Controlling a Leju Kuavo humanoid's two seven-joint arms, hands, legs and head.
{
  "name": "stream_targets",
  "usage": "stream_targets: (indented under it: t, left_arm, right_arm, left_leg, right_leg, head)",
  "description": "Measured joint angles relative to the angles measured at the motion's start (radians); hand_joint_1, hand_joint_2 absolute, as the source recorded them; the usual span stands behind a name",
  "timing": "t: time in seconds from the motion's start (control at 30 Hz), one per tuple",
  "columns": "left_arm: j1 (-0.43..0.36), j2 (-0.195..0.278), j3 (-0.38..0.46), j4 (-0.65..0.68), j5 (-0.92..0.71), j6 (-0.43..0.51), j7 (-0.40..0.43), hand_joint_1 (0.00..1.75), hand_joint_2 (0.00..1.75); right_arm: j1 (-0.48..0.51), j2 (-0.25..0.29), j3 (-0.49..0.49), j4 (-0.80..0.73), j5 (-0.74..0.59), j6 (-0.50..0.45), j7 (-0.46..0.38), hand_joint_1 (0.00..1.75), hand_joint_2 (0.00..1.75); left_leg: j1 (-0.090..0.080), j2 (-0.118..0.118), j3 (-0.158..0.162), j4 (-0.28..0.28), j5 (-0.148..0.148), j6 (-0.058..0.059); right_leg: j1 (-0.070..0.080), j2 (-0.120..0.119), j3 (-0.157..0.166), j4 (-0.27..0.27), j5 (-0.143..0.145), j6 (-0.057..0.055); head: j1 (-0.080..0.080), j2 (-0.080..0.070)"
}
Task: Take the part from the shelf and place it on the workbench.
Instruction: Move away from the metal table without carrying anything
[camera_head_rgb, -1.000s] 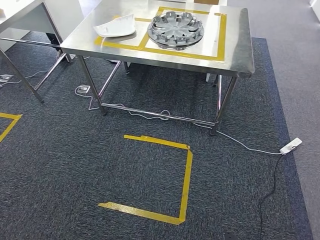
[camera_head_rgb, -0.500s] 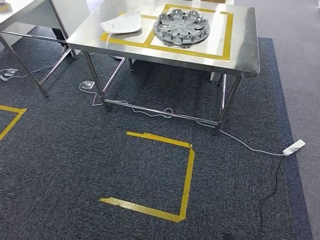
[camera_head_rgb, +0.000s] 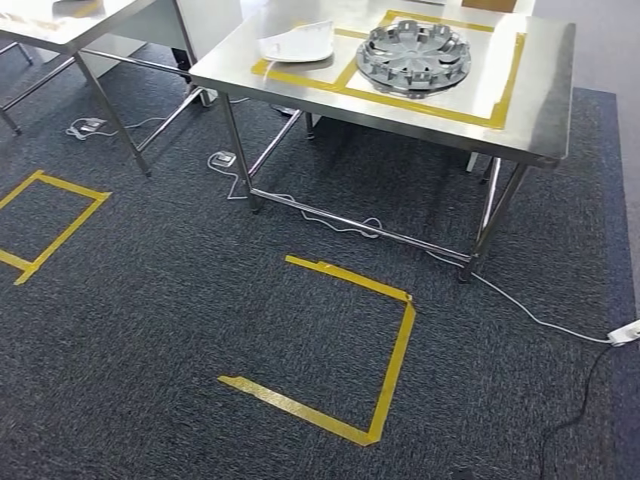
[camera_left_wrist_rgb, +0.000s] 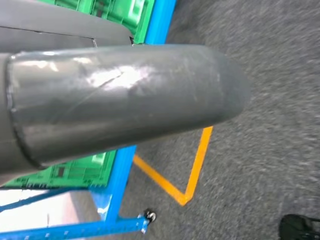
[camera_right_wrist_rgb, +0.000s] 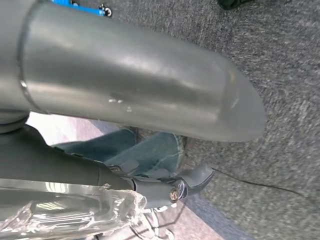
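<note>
The steel workbench (camera_head_rgb: 226, 70) stands ahead in the head view, marked with yellow tape. On it lie a grey wheel cover (camera_head_rgb: 413, 58) and a white curved part (camera_head_rgb: 296, 45). My left hand (camera_left_wrist_rgb: 124, 95) hangs beside green crates (camera_left_wrist_rgb: 124, 12) on a blue shelf frame (camera_left_wrist_rgb: 117, 185); its big grey thumb hides the fingers. My right hand (camera_right_wrist_rgb: 132, 85) hangs over the carpet. Clear plastic is wrapped around one of its fingers (camera_right_wrist_rgb: 158, 187) and no part appears to be held.
Yellow tape outlines a square (camera_head_rgb: 392, 340) on the dark carpet before the bench, and another (camera_head_rgb: 68, 215) to the left. A second steel table (camera_head_rgb: 60, 25) stands at far left. A white power strip (camera_head_rgb: 625, 332) and cables lie by the bench legs. A person's jeans (camera_right_wrist_rgb: 151, 150) are near my right hand.
The camera has swung to the left, so the bench and floor square sit further right in the picture. The left floor square and second table have come more into view.
</note>
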Motion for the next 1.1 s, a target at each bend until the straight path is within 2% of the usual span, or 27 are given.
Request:
stream_targets:
  t: [0.03, 0.07, 0.1, 0.13, 0.17, 0.2, 0.27, 0.3, 0.33, 0.4, 0.43, 0.47, 0.5, 0.53, 0.57, 0.63, 0.67, 0.7, 0.77, 0.8, 0.87, 0.9, 0.93, 0.97, 1.0, 1.03, 1.1]
  left_arm:
    - [0.001, 0.0, 0.0, 0.0, 0.0, 0.0, 0.001, 0.0, 0.0]
    - [0.002, 0.001, 0.0, 0.0, 0.0, 0.0, 0.001, 0.0, 0.0]
    - [0.002, 0.001, 0.0, 0.0, 0.0, 0.0, 0.002, 0.0, 0.0]
    - [0.0, 0.0, 0.0, 0.0, 0.0, 0.0, 0.002, 0.0, 0.0]
    - [-0.002, -0.001, 0.0, 0.0, -0.001, -0.001, 0.002, 0.0, 0.0]
    - [-0.003, -0.002, 0.0, 0.0, -0.002, -0.002, 0.002, 0.0, 0.0]
    - [-0.002, -0.003, 0.0, 0.0, -0.003, -0.004, 0.002, 0.0, 0.0]
    - [0.0, -0.003, 0.0, 0.0, -0.003, -0.005, 0.002, 0.0, 0.0]
    - [0.0, -0.002, 0.001, 0.0, -0.003, -0.005, 0.002, 0.0, 0.0]
    - [-0.002, -0.002, 0.001, 0.0, -0.003, -0.004, 0.003, 0.0, 0.0]
    - [-0.002, -0.002, 0.001, 0.0, -0.003, -0.004, 0.003, 0.0, 0.0]
    - [-0.002, -0.002, 0.001, 0.0, -0.003, -0.005, 0.003, 0.0, 0.0]
    - [-0.001, -0.002, 0.001, 0.0, -0.003, -0.005, 0.003, 0.0, 0.0]
    - [0.0, -0.002, 0.001, 0.0, -0.003, -0.005, 0.003, 0.0, 0.0]
    - [0.0, -0.002, 0.001, 0.0, -0.003, -0.005, 0.003, 0.0, 0.0]
    - [-0.001, -0.004, 0.001, 0.0, -0.003, -0.005, 0.003, 0.0, 0.0]
    - [-0.003, -0.006, 0.001, 0.0, -0.003, -0.006, 0.003, 0.0, 0.0]
    - [-0.003, -0.007, 0.001, 0.0, -0.003, -0.006, 0.003, 0.0, 0.0]
    - [-0.001, -0.007, 0.001, 0.0, -0.003, -0.006, 0.003, 0.0, 0.0]
    - [0.001, -0.007, 0.001, 0.0, -0.003, -0.006, 0.003, 0.0, 0.0]
    - [0.002, -0.004, 0.001, 0.0, -0.003, -0.006, 0.003, 0.0, 0.0]
    - [0.0, -0.004, 0.001, 0.0, -0.003, -0.006, 0.003, 0.0, 0.0]
    - [-0.001, -0.003, 0.001, 0.0, -0.003, -0.006, 0.003, 0.0, 0.0]
    - [-0.002, -0.002, 0.001, 0.0, -0.003, -0.006, 0.003, 0.0, 0.0]
    - [-0.001, -0.002, 0.001, 0.0, -0.003, -0.006, 0.003, 0.0, 0.0]
    - [0.0, -0.002, 0.001, 0.0, -0.003, -0.005, 0.004, 0.0, 0.0]
    - [0.002, -0.001, 0.001, 0.0, -0.003, -0.004, 0.005, 0.0, 0.0]
  right_arm:
    - [-0.001, 0.0, 0.0, 0.0, 0.0, 0.0, 0.0, 0.0, 0.0]
    - [-0.002, 0.0, 0.0, 0.0, 0.001, 0.0, 0.001, 0.0, 0.0]
    - [-0.003, 0.0, 0.0, 0.0, 0.001, 0.0, 0.001, 0.0, 0.0]
    - [-0.004, -0.001, 0.0, 0.0, 0.001, 0.0, 0.001, 0.0, 0.0]
    - [-0.005, -0.002, 0.0, 0.0, 0.001, 0.0, 0.001, 0.0, 0.0]
    - [-0.006, -0.002, 0.0, 0.0, 0.001, 0.001, 0.001, 0.0, 0.0]
    - [-0.009, -0.003, 0.0, 0.0, 0.001, 0.004, 0.002, 0.0, 0.0]
    - [-0.01, -0.002, 0.0, 0.0, 0.001, 0.005, 0.002, 0.0, 0.0]
    - [-0.01, -0.002, 0.0, 0.0, 0.001, 0.006, 0.002, 0.0, 0.0]
    - [-0.007, -0.002, 0.0, 0.001, 0.001, 0.008, 0.002, 0.0, 0.0]
    - [-0.005, -0.002, 0.0, 0.002, 0.001, 0.009, 0.002, 0.0, 0.0]
    - [-0.003, -0.002, 0.0, 0.002, 0.001, 0.009, 0.002, 0.0, 0.0]
    - [-0.002, -0.002, 0.0, 0.003, 0.001, 0.01, 0.002, 0.0, 0.0]
    - [-0.002, -0.002, 0.0, 0.004, 0.001, 0.01, 0.002, 0.0, 0.0]
    - [-0.003, -0.002, 0.0, 0.004, 0.001, 0.01, 0.002, 0.0, 0.0]
    - [-0.004, -0.003, 0.0, 0.004, 0.001, 0.01, 0.002, 0.0, 0.0]
    - [-0.004, -0.004, 0.0, 0.004, 0.001, 0.01, 0.002, 0.0, 0.0]
    - [-0.005, -0.005, 0.0, 0.004, 0.001, 0.01, 0.002, 0.0, 0.0]
    - [-0.007, -0.003, 0.0, 0.004, 0.001, 0.01, 0.002, 0.0, 0.0]
    - [-0.008, -0.002, 0.0, 0.004, 0.001, 0.01, 0.002, 0.0, 0.0]
    - [-0.007, 0.001, 0.0, 0.004, 0.001, 0.01, 0.002, 0.0, 0.0]
    - [-0.005, 0.001, 0.0, 0.004, 0.001, 0.01, 0.002, 0.0, 0.0]
    - [-0.004, 0.001, 0.0, 0.004, 0.001, 0.01, 0.002, 0.0, 0.0]
    - [-0.003, 0.001, 0.0, 0.004, 0.001, 0.01, 0.002, 0.0, 0.0]
    - [-0.003, 0.001, 0.0, 0.004, 0.001, 0.011, 0.002, 0.0, 0.0]
    - [-0.003, 0.001, 0.0, 0.004, 0.001, 0.011, 0.002, 0.0, 0.0]
    - [-0.004, 0.001, 0.0, 0.004, 0.001, 0.011, 0.002, 0.0, 0.0]
  left_leg:
    - [0.001, 0.004, 0.02, -0.024, 0.019, 0.0]
    - [0.002, 0.014, 0.054, -0.079, 0.05, -0.001]
    - [0.002, 0.04, 0.093, -0.146, 0.075, -0.002]
    - [0.001, 0.063, 0.124, -0.205, 0.092, 0.001]
    - [-0.001, 0.08, 0.143, -0.244, 0.1, 0.007]
    - [-0.004, 0.088, 0.149, -0.262, 0.098, 0.013]
    - [-0.007, 0.065, 0.144, -0.264, 0.1, 0.031]
    - [-0.008, 0.055, 0.142, -0.264, 0.102, 0.038]
    - [-0.008, 0.044, 0.139, -0.264, 0.106, 0.045]
    - [-0.012, 0.023, 0.131, -0.265, 0.113, 0.056]
    - [-0.016, 0.01, 0.126, -0.265, 0.116, 0.061]
    - [-0.021, -0.004, 0.123, -0.265, 0.118, 0.065]
    - [-0.026, -0.019, 0.121, -0.264, 0.12, 0.067]
    - [-0.031, -0.035, 0.12, -0.264, 0.121, 0.069]
    - [-0.034, -0.05, 0.122, -0.264, 0.122, 0.07]
    - [-0.039, -0.077, 0.122, -0.263, 0.123, 0.071]
    - [-0.04, -0.09, 0.121, -0.262, 0.124, 0.07]
    - [-0.039, -0.101, 0.117, -0.261, 0.126, 0.067]
    - [-0.038, -0.121, 0.111, -0.261, 0.131, 0.058]
    - [-0.039, -0.113, 0.107, -0.256, 0.127, 0.054]
    - [-0.041, -0.064, 0.082, -0.2, 0.086, 0.043]
    - [-0.039, -0.033, 0.055, -0.144, 0.052, 0.036]
    - [-0.034, -0.014, 0.023, -0.076, 0.018, 0.029]
    - [-0.028, -0.004, -0.003, -0.018, -0.004, 0.022]
    - [-0.023, 0.0, -0.016, 0.011, -0.008, 0.016]
    - [-0.018, 0.004, -0.01, 0.002, 0.007, 0.011]
    - [-0.012, 0.01, 0.021, -0.053, 0.047, 0.005]
  right_leg:
    - [0.0, -0.013, 0.0, 0.0, 0.0, 0.001]
    - [-0.001, -0.025, 0.001, 0.001, -0.001, 0.003]
    - [0.0, -0.036, 0.003, 0.002, -0.002, 0.007]
    - [0.003, -0.046, 0.002, 0.005, -0.005, 0.014]
    - [0.006, -0.055, 0.0, 0.007, -0.008, 0.021]
    - [0.01, -0.064, 0.0, 0.007, -0.011, 0.028]
    - [0.008, -0.077, 0.004, 0.006, -0.016, 0.037]
    - [0.005, -0.064, 0.003, 0.014, -0.027, 0.041]
    - [0.002, -0.039, -0.007, 0.039, -0.048, 0.044]
    - [0.003, 0.021, -0.06, 0.155, -0.118, 0.045]
    - [0.004, 0.035, -0.097, 0.23, -0.152, 0.041]
    - [0.007, 0.042, -0.128, 0.289, -0.17, 0.036]
    - [0.011, 0.045, -0.143, 0.312, -0.167, 0.028]
    - [0.016, 0.049, -0.14, 0.297, -0.144, 0.017]
    - [0.023, 0.06, -0.116, 0.24, -0.103, 0.005]
    - [0.034, 0.108, -0.055, 0.095, -0.028, -0.018]
    - [0.037, 0.127, -0.035, 0.048, -0.01, -0.023]
    - [0.037, 0.137, -0.023, 0.025, -0.005, -0.025]
    - [0.034, 0.117, -0.015, 0.013, 0.0, -0.02]
    - [0.032, 0.105, -0.01, 0.006, 0.005, -0.02]
    - [0.026, 0.076, -0.003, -0.009, 0.013, -0.022]
    - [0.026, 0.061, -0.002, -0.011, 0.013, -0.023]
    - [0.026, 0.044, -0.002, -0.012, 0.012, -0.023]
    - [0.026, 0.027, -0.003, -0.011, 0.011, -0.023]
    - [0.025, 0.012, -0.003, -0.011, 0.01, -0.021]
    - [0.024, -0.003, -0.003, -0.011, 0.008, -0.019]
    - [0.022, -0.02, -0.001, -0.01, 0.005, -0.015]
  head:
    - [0.0, 0.0]
    - [0.0, 0.0]
    - [-0.001, 0.0]
    - [-0.003, 0.0]
    - [-0.003, 0.0]
    - [-0.004, 0.0]
    - [-0.002, 0.0]
    - [-0.002, 0.0]
    - [-0.001, 0.0]
    - [0.0, 0.0]
    - [0.0, 0.0]
    - [0.0, 0.0]
    - [0.0, 0.0]
    - [-0.001, 0.0]
    - [-0.001, 0.0]
    - [-0.001, 0.0]
    - [-0.001, 0.0]
    - [-0.001, 0.0]
    - [-0.001, 0.0]
    - [-0.002, 0.0]
    - [-0.007, 0.0]
    - [-0.009, 0.0]
    - [-0.011, 0.0]
    - [-0.011, 0.0]
    - [-0.011, 0.0]
    - [-0.011, 0.0]
    - [-0.011, 0.0]
